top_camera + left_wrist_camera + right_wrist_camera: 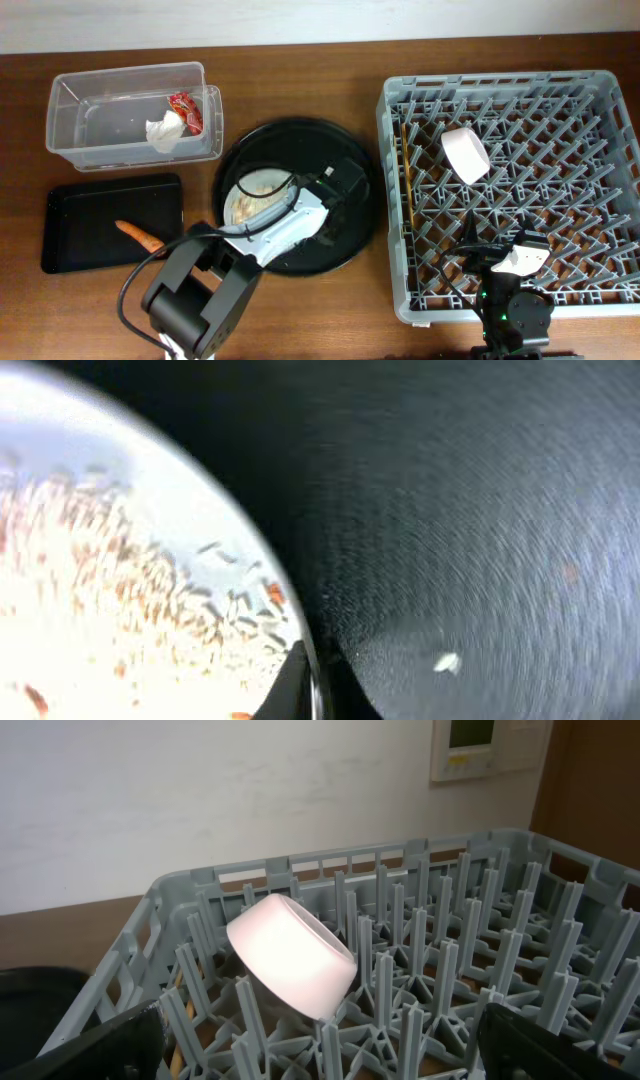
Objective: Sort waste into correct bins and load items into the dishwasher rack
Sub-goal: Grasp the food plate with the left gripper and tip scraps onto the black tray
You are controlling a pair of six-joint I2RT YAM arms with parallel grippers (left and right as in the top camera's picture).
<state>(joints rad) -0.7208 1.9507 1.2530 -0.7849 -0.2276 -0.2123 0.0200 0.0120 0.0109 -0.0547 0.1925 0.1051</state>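
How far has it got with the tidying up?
Done: napkin and red wrapper in the clear tub, carrot on the black tray, bowl and chopsticks in the rack. In hand: left claw at the plate. Left: its scraps, then racking it.

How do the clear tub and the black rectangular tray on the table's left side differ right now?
The clear tub is see-through with tall walls; the black tray is opaque and shallow. The clear tub holds a crumpled napkin and a red wrapper; the black tray holds only a carrot. Both are rectangular, of like footprint, and lie to the left of the round tray.
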